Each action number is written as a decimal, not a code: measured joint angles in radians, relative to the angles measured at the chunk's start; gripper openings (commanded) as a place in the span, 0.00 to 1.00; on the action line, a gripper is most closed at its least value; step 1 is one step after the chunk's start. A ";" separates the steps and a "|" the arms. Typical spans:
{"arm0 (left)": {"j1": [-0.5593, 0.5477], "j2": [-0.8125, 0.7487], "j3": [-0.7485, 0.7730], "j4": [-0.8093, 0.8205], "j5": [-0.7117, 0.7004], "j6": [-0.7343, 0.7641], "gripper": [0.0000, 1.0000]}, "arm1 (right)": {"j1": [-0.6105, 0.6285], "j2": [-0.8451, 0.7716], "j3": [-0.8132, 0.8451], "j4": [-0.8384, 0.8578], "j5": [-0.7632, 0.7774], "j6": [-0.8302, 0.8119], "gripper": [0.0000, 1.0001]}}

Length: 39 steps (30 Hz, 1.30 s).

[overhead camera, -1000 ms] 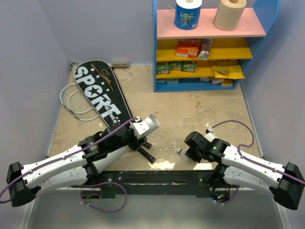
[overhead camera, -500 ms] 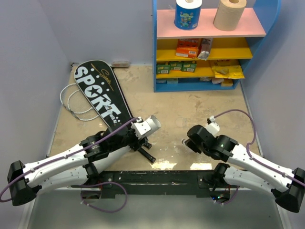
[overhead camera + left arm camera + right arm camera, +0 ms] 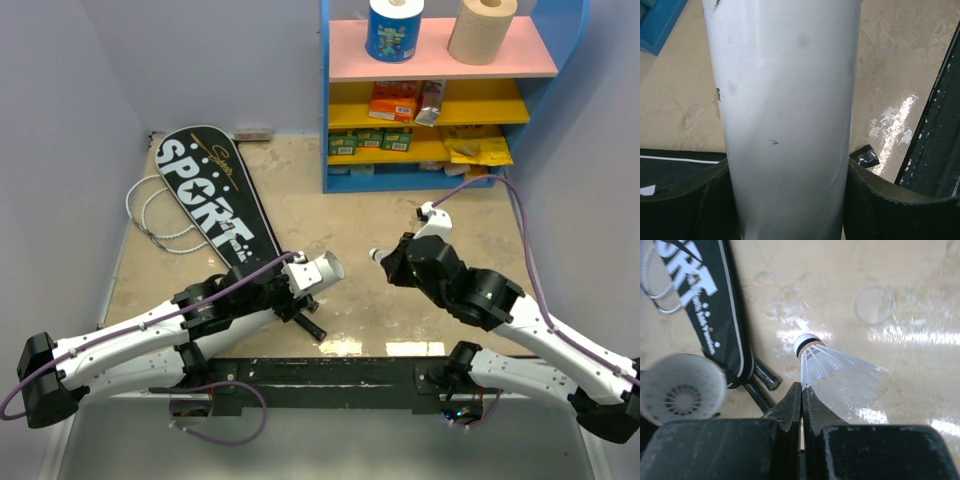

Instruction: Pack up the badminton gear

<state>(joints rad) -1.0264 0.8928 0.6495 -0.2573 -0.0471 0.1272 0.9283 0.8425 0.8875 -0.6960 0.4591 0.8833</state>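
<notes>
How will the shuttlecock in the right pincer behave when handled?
Probably very light: the right pincer holds the shuttlecock by just its skirt edge. The thin translucent skirt likely flexes and could crumple if squeezed. Laid down, its cone shape might roll in a curve.

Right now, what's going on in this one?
The left gripper holds the white tube with its open end turned toward the right arm. The right gripper has its fingers shut on the feather skirt of a shuttlecock, cork end forward and apart from the tube's mouth. The black SPORT cover lies on the table to the left.
</notes>
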 measured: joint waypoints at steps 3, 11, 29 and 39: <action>-0.010 0.000 0.000 0.000 0.036 0.018 0.00 | 0.000 -0.007 0.093 -0.003 -0.001 -0.123 0.00; -0.023 -0.037 -0.009 0.003 0.190 0.066 0.00 | 0.000 -0.067 0.228 -0.046 -0.158 -0.361 0.00; -0.023 -0.029 -0.008 -0.004 0.362 0.095 0.00 | 0.000 -0.007 0.292 -0.140 -0.598 -0.525 0.00; -0.023 -0.042 -0.008 -0.005 0.336 0.093 0.00 | 0.000 -0.002 0.325 -0.175 -0.671 -0.555 0.00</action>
<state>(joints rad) -1.0496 0.8513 0.6411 -0.2619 0.2890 0.2207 0.9287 0.8406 1.2129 -0.8707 -0.2115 0.3279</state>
